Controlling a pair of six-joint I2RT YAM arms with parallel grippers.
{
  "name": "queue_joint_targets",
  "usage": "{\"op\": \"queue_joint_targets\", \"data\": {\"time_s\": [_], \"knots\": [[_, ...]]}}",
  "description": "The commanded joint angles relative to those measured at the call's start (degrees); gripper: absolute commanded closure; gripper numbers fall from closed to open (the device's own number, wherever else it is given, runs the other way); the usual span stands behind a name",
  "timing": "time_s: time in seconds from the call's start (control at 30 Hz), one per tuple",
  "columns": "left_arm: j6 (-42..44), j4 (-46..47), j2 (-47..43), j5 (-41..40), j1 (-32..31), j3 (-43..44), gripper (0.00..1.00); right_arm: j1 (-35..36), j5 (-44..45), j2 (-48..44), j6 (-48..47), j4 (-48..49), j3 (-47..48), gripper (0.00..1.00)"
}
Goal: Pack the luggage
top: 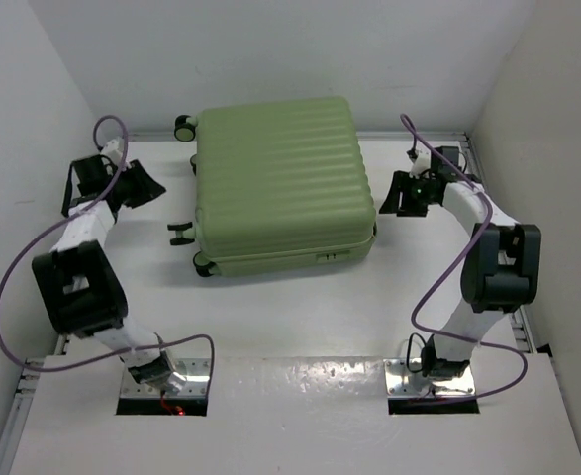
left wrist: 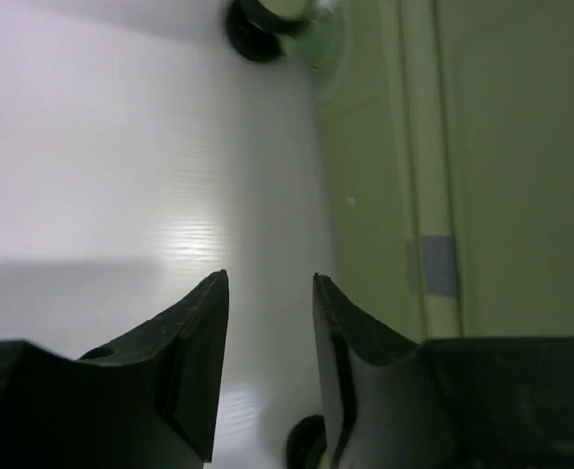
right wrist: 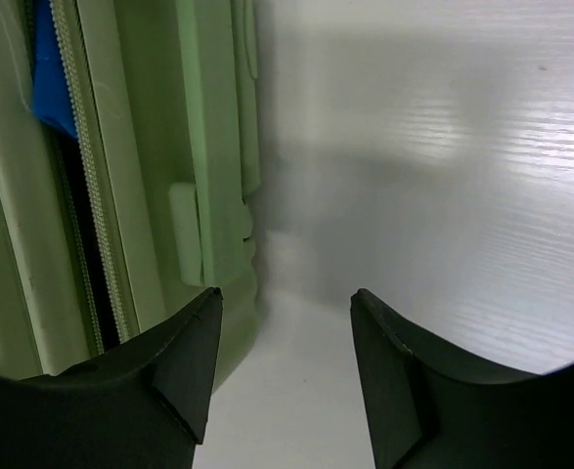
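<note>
Left tool (top: pixel 144 186): jaws part-open, nothing held; it stands at the left of the frame, just off the luggage's (top: pixel 282 183) wheel end. Right tool (top: pixel 401 195): jaws apart, empty, near the opposite end. One luggage, centre of the white bench (top: pixel 300 327), lying flat with the lid down. Long axis left to right, black wheels (top: pixel 184 127) pointing left. Shell pale green, hard, ribbed lengthwise, with rounded corners. Right wrist view: zip (right wrist: pixel 83 176) gapped, blue lining (right wrist: pixel 47 68) showing.

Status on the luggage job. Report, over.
Left gripper open, empty. Right gripper open, empty. Luggage flat, lid down, seam gaping on right side. Nothing in the way.
</note>
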Motion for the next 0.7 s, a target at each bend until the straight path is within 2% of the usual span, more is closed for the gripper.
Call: {"op": "queue_joint_targets", "data": {"time_s": [0.0, 0.07, 0.17, 0.27, 0.3, 0.4, 0.43, 0.5, 0.53, 0.57, 0.67], "knots": [[-3.55, 8.72, 8.57, 14.68, -3.79, 4.41, 0.57, 1.19, -2.83, 0.32, 2.73, 0.32, 2.53, 0.45], [-4.17, 8.73, 13.51, 17.86, -6.17, 7.41, 0.57, 1.55, -5.55, -0.29, 5.36, 0.14, 0.87, 0.46], [-6.98, 10.21, 19.67, 21.3, -10.57, 11.98, 0.63, 2.51, -6.35, -2.05, 7.47, 2.42, -3.09, 0.46], [-14.95, 17.04, 30.89, 24.98, -14.96, 17.51, 0.66, 2.6, -6.88, 0.04, 10.63, 3.57, -5.38, 0.48], [-14.99, 18.56, 30.94, 25.96, -16.19, 19.27, 0.66, 2.51, -7.23, 0.49, 11.86, 3.57, -5.56, 0.48], [-19.12, 18.24, 42.07, 28.95, -21.38, 33.13, 0.68, 1.99, -9.68, 1.03, 15.47, 4.97, -8.71, 0.49], [-20.08, 17.35, 48.1, 29.48, -23.65, 43.7, 0.69, 1.99, -10.47, 0.24, 16.0, 5.58, -10.2, 0.49], [-24.11, 17.95, 54.2, 29.48, -25.34, 54.83, 0.69, 2.07, -11.1, -1.86, 18.62, 6.03, -12.31, 0.49], [-30.31, 24.31, 56.4, 28.78, -26.74, 60.45, 0.69, 2.16, -11.36, -3.27, 18.9, 6.55, -13.8, 0.49], [-30.89, 26.89, 57.21, 27.04, -26.75, 61.47, 0.67, 2.6, -11.45, -4.59, 20.3, 6.9, -15.21, 0.49], [-28.53, 26.92, 55.12, 21.07, -26.41, 60.88, 0.5, 4.0, -12.68, -7.23, 23.28, 10.14, -19.16, 0.49]]}}
